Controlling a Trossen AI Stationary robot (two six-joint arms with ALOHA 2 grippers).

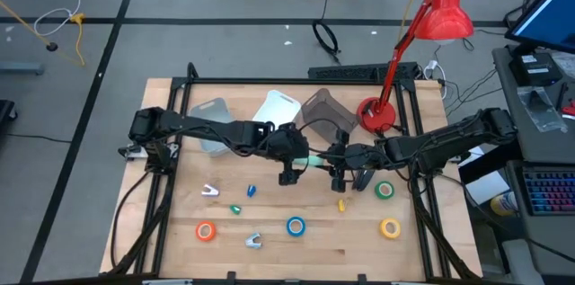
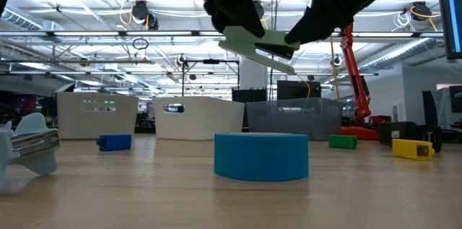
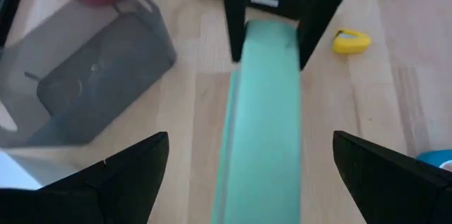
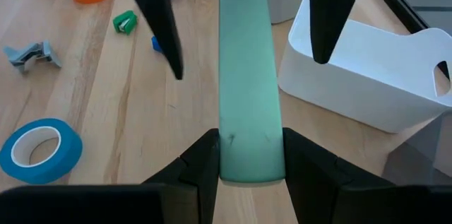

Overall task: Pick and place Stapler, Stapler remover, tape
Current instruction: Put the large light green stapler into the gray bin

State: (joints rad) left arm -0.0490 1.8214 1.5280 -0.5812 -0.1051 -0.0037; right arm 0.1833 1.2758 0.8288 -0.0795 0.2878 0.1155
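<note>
I have the right claw [image 4: 248,159] clamped on one end of the pale green stapler [image 4: 247,75], holding it in the air over the middle of the bench [image 1: 314,258]. The left claw [image 3: 247,160] faces it, fingers spread wide on either side of the stapler's other end, not gripping. Below lie the blue tape [image 1: 296,226], orange tape [image 1: 206,230], yellow tape [image 1: 390,227] and green tape [image 1: 384,190]. White and grey bins sit behind.
</note>
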